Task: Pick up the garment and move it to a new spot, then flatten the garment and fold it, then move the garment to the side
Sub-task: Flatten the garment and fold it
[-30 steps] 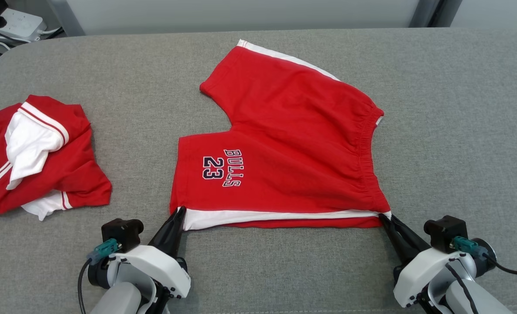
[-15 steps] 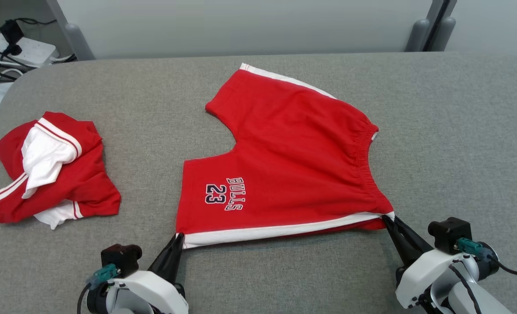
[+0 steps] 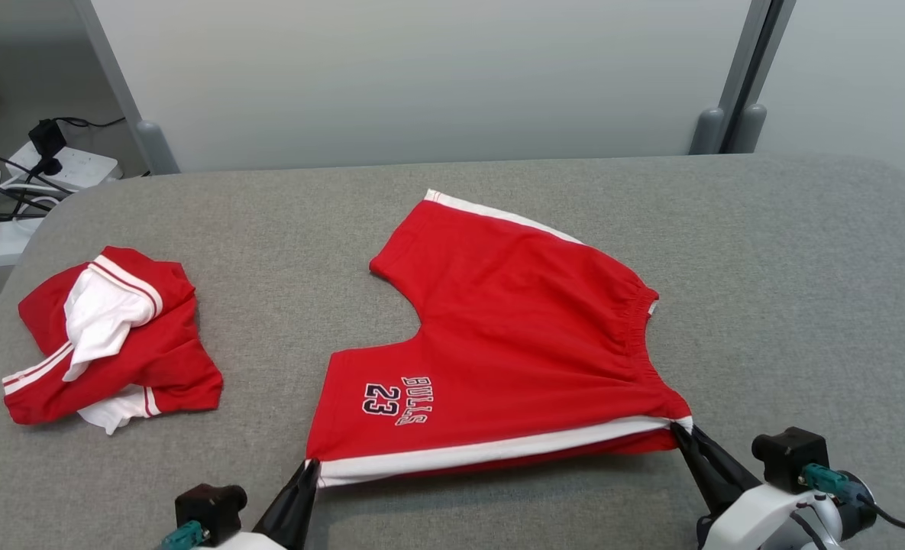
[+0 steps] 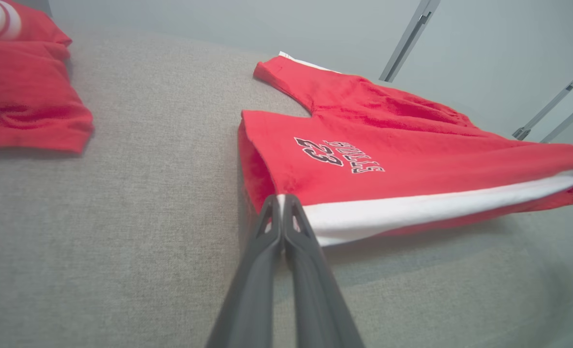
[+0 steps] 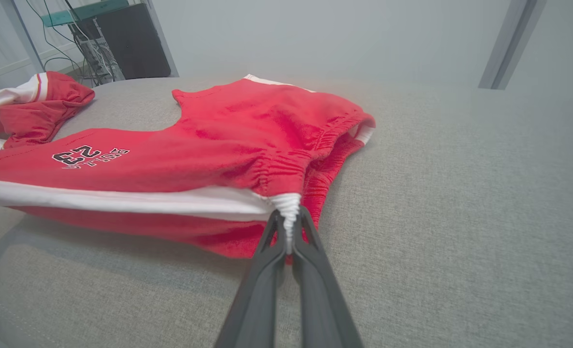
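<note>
The garment, a pair of red shorts (image 3: 513, 344) with white side stripes and "BULLS 23" print, is spread on the grey table, its near edge lifted off the surface. My left gripper (image 3: 311, 464) is shut on the near hem corner (image 4: 280, 198). My right gripper (image 3: 677, 428) is shut on the near waistband corner (image 5: 288, 212). The white stripe (image 4: 436, 205) stretches taut between the two grips. In the right wrist view the shorts (image 5: 228, 140) sag a little below the stripe.
A second red and white garment (image 3: 108, 336) lies crumpled at the table's left, and also appears in the left wrist view (image 4: 22, 87) and the right wrist view (image 5: 25, 106). Cables and a power strip (image 3: 47, 164) sit beyond the table's far left corner. Grey table (image 3: 803, 290) extends to the right.
The head camera has tilted up, so the whole scene sits lower in the picture. Both grippers have raised the near edge of the shorts off the table, keeping their hold.
</note>
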Robot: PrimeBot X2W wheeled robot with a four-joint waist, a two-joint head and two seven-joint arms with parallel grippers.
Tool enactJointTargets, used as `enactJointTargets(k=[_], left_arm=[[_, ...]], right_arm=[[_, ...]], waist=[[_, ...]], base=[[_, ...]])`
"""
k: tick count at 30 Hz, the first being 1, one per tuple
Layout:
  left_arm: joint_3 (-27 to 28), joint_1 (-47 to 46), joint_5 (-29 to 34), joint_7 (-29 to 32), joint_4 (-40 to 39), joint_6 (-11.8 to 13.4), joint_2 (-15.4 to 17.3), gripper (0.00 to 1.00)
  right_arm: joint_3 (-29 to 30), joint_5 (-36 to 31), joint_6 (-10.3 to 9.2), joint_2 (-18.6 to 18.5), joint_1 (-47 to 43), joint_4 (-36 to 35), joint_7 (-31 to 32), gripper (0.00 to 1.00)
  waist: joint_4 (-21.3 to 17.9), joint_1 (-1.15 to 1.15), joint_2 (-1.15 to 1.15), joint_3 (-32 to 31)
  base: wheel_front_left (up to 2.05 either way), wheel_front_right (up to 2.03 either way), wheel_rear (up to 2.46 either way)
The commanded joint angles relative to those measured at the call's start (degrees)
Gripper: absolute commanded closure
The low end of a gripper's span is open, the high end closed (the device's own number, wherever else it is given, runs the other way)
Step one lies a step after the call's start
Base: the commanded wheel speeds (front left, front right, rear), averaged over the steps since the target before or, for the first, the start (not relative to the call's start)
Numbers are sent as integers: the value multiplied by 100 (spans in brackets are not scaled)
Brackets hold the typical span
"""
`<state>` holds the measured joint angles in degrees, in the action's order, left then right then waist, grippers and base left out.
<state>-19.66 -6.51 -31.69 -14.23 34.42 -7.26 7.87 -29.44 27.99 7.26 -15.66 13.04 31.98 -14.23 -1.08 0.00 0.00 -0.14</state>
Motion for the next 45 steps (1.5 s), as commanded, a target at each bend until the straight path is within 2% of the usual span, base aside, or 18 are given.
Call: enactJointTargets(k=[1, 13, 18, 23, 34, 39, 45], left_arm=[[193, -12, 126, -77, -215, -23, 40, 100], [441, 245, 585, -77, -776, -23, -74, 100], [380, -391, 710, -77, -938, -23, -31, 100], [341, -1406, 830, -77, -996, -23, 92, 100], [205, -3787, 1020, -11, 190, 3, 322, 100], [183, -4515, 1155, -27, 681, 89, 289, 100], [34, -5591, 1475, -53, 1470, 180, 347, 100]], right_arm=[[-34, 22, 23, -115, -39, -175, -77, 100], [199, -27, 23, -105, -216, -454, -77, 100], [346, -68, 23, 0, 110, -517, -77, 100], [453, -76, 23, 102, 641, -566, -77, 100], [607, 744, 23, 395, 1920, -263, -77, 100], [528, 860, 23, 430, 2354, -201, -77, 100], [509, 1016, 23, 707, 2917, -303, -77, 100]], waist=[[-41, 0, 0, -42], [-43, 0, 0, 110], [-67, 0, 0, 439], [-155, 0, 0, 892], [-584, 0, 0, 2067], [-735, 0, 0, 2498], [-1073, 0, 0, 3095]], base=[[0, 0, 0], [0, 0, 0], [0, 0, 0], [0, 0, 0], [0, 0, 0], [0, 0, 0], [0, 0, 0]])
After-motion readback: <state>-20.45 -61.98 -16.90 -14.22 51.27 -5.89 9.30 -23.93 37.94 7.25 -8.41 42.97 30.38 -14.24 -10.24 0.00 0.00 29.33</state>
